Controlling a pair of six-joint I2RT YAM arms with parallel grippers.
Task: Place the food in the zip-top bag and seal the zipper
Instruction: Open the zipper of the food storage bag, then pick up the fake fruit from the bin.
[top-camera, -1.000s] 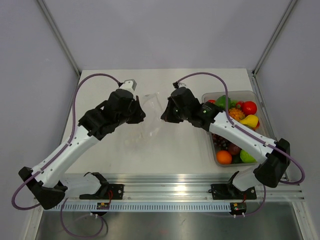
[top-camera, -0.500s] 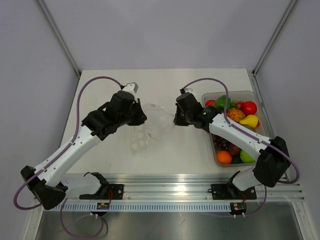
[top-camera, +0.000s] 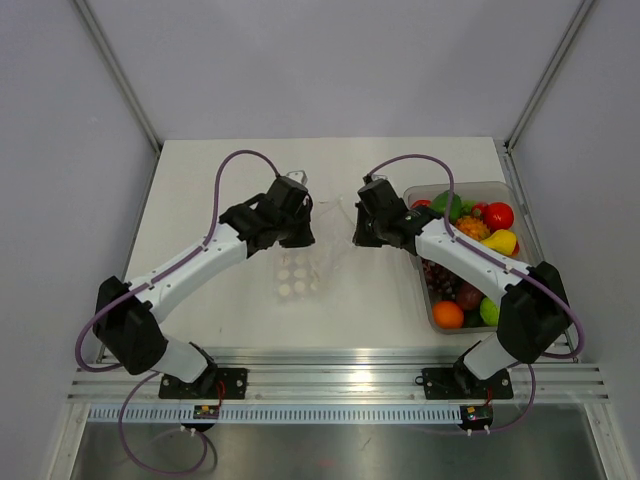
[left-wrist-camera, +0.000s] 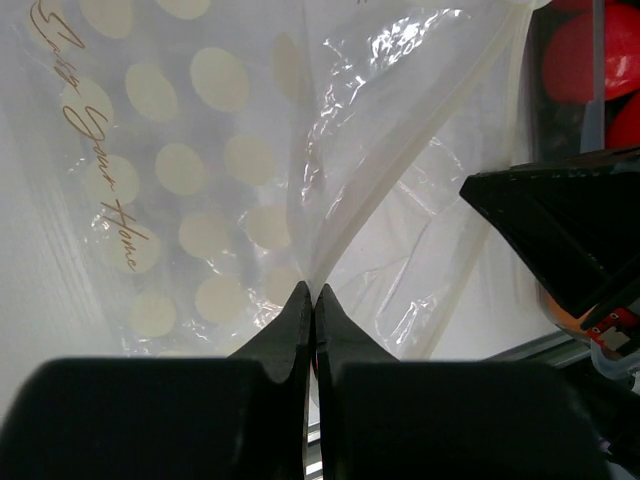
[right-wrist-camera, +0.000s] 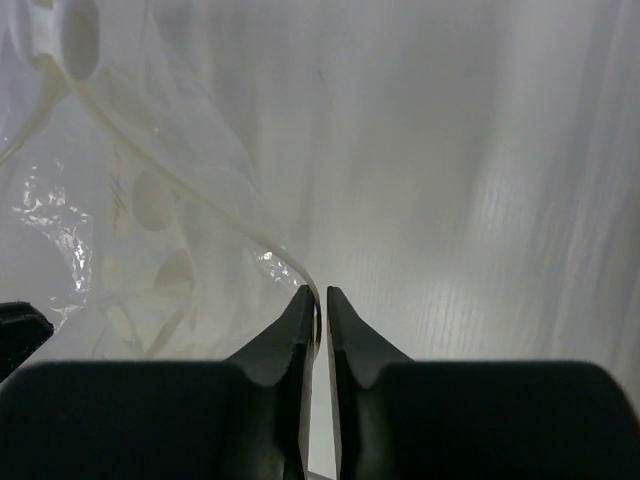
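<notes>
1. Bag placement: the clear dotted bag (top-camera: 297, 272) lies mid-desk (top-camera: 220, 180) between the two claws, and its dotted body trails from them toward the near edge.
2. Left claw (top-camera: 303, 232) is pressed together on a fold of the bag. In its wrist view the film (left-wrist-camera: 200, 200) runs straight into the closed tips (left-wrist-camera: 313, 296).
3. Right claw (top-camera: 357, 236) has its tips a sliver apart (right-wrist-camera: 320, 297). The bag's pale rim strip (right-wrist-camera: 190, 190) runs down into that slit. I cannot tell whether the tips bite the film or it merely lies between them.
4. Mouth edge runs left to right from one claw to the other, so the opening's long axis lies across the desk, not along it.
5. Food (top-camera: 470, 232) is piled in a clear tray (top-camera: 520, 188) at the right edge, well apart from the bag. I see none inside the bag.
6. Right claw sits between the bag and the tray, with the food to its right and a little nearer. The right arm is plainly the closer one to it.
7. My guess is that the left claw should keep the mouth lifted while the right arm swings right for a piece. If that hold slackens, the floppy film will likely fold the mouth flat.
</notes>
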